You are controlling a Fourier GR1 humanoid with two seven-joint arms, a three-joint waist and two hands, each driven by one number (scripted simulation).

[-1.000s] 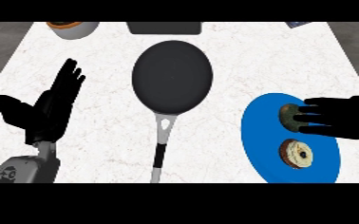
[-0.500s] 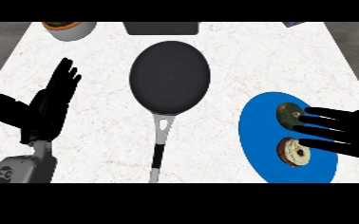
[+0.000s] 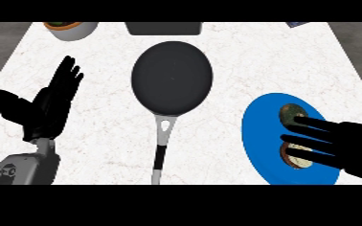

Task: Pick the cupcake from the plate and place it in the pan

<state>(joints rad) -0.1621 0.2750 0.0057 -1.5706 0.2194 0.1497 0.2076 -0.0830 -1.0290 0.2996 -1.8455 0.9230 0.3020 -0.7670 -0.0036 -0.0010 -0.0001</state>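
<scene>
A black pan (image 3: 172,79) lies in the middle of the counter, its grey and black handle (image 3: 161,148) pointing toward me. At the right sits a blue plate (image 3: 263,139). On its upper part is a dark green, roundish item (image 3: 290,112). The cupcake, brown with a pale top, lies below it, partly hidden. My right hand (image 3: 338,142) comes in from the right edge over the plate, open, with straight fingers pointing left across the green item and the cupcake. It holds nothing. My left hand (image 3: 51,103) rests open at the left, fingers up.
A grey bowl (image 3: 71,29) with something brown in it stands at the back left. A dark rectangular object (image 3: 163,27) sits at the back edge behind the pan. A small dark item (image 3: 300,24) shows at the back right.
My right hand has slid lower over the plate, from the green item toward the cupcake, and its fingers have stayed straight. The left hand and pan have kept their places.
</scene>
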